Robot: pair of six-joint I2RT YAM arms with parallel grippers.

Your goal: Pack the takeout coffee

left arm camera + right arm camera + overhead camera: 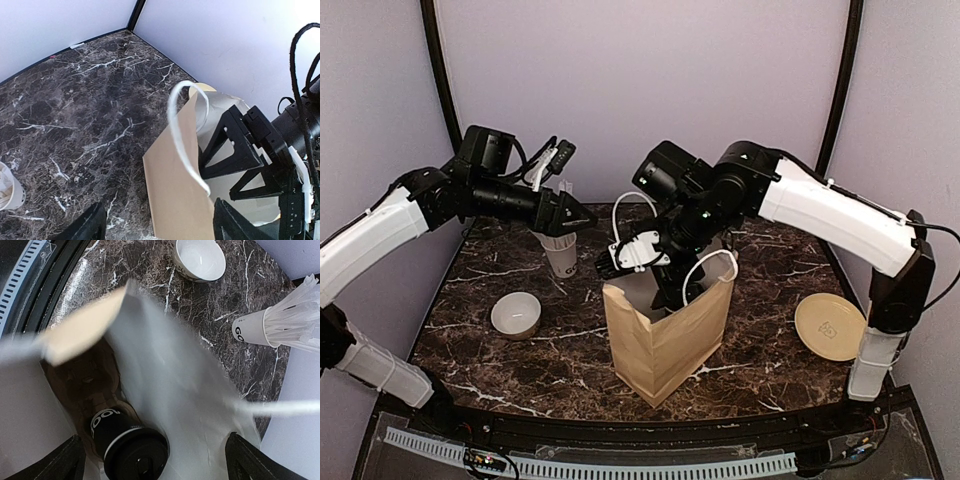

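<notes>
Pale walls close in a dark marbled worktop [520, 370], where a brown paper bag [665, 340] stands upright near the middle. My right hand [670, 290] reaches down into its mouth, fingers spread wide and gripping nothing. Below them the takeout coffee [131, 450] sits at the bottom of the bag, black lid on. My left hand [578, 214] hangs released above the white cup of sticks [560, 252]. A white bowl [516, 314] sits left, a tan plate [829, 326] far right.
</notes>
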